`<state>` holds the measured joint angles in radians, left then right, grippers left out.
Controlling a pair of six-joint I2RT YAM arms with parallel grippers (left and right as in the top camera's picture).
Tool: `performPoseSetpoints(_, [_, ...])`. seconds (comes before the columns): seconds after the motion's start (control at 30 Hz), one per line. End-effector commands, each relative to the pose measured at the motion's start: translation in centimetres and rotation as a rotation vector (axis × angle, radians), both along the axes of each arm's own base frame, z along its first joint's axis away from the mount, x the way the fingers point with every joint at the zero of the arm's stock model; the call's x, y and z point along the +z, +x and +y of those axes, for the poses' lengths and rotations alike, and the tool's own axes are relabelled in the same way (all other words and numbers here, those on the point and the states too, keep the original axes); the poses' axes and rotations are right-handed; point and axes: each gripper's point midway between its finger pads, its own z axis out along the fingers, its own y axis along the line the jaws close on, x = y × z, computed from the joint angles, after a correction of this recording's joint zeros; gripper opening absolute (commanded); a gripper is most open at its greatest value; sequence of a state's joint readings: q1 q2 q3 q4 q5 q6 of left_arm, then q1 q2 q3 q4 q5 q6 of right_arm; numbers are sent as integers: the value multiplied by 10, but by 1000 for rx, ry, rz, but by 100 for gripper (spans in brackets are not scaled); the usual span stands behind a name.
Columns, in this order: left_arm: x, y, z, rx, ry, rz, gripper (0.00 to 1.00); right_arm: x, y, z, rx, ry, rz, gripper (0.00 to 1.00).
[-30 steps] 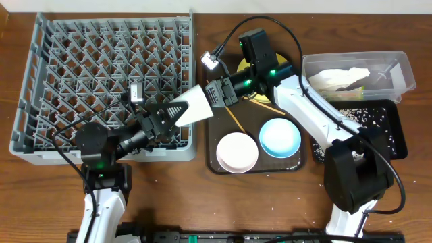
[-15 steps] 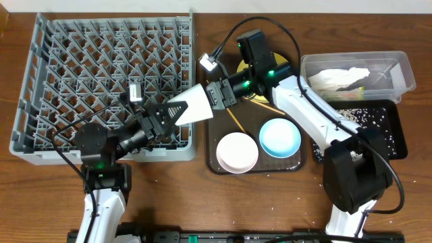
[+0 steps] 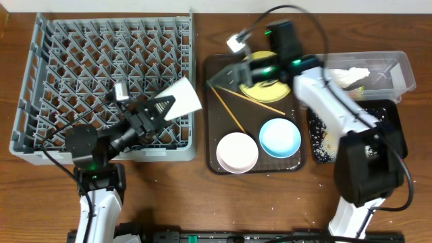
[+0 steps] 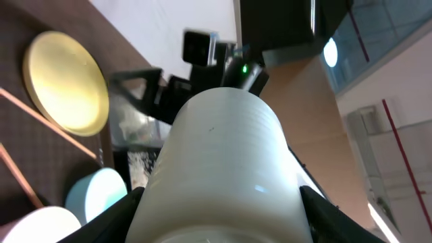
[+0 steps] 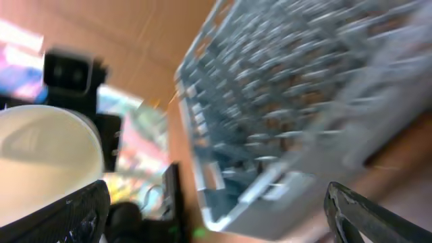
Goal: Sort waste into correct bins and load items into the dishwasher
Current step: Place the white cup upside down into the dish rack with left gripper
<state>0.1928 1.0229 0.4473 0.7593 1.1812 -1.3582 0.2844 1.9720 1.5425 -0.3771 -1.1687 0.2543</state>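
Pale cup (image 3: 181,100) rigid, light, glossy, likely slippery; we clamp its body in left gripper (image 3: 157,109) over dish rack (image 3: 81,74); right gripper (image 3: 221,77) spread wide, empty

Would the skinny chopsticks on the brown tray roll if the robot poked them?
Probably a little: the chopsticks lie loose on the flat brown tray. Its raised rim would likely stop them. They look wooden, so probably stiff and light.
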Motion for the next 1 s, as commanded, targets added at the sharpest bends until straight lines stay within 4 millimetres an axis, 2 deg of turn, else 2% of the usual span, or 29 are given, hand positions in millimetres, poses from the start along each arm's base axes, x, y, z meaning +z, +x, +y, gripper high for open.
performPoseSetpoints(0.0, [10, 3, 8, 39, 43, -76, 33, 11, 21, -36, -97, -3, -15, 99])
performPoseSetpoints(0.1, [-2, 13, 18, 110, 68, -47, 33, 22, 28, -58, -147, -6, -32, 99])
performPoseSetpoints(0.27, [-27, 40, 50, 339, 133, 55, 33, 26, 25, -74, -231, -123, -73, 99])
performPoseSetpoints(0.47, [-15, 54, 71, 452, 277, 103, 34, 24, 13, -86, -322, -327, -119, 99])
performPoseSetpoints(0.6, [-2, 51, 85, 507, 458, 161, 34, 20, 8, -90, -371, -438, -137, 99])
performPoseSetpoints(0.8, [15, 32, 99, 573, 712, 232, 35, 10, 6, -89, -395, -529, -141, 99])
performPoseSetpoints(0.9, [12, 21, 97, 572, 800, 275, 34, 6, 2, -91, -394, -550, -123, 99])
performPoseSetpoints(0.97, [-1, 15, 91, 550, 850, 320, 34, 3, -2, -92, -387, -560, -107, 99])
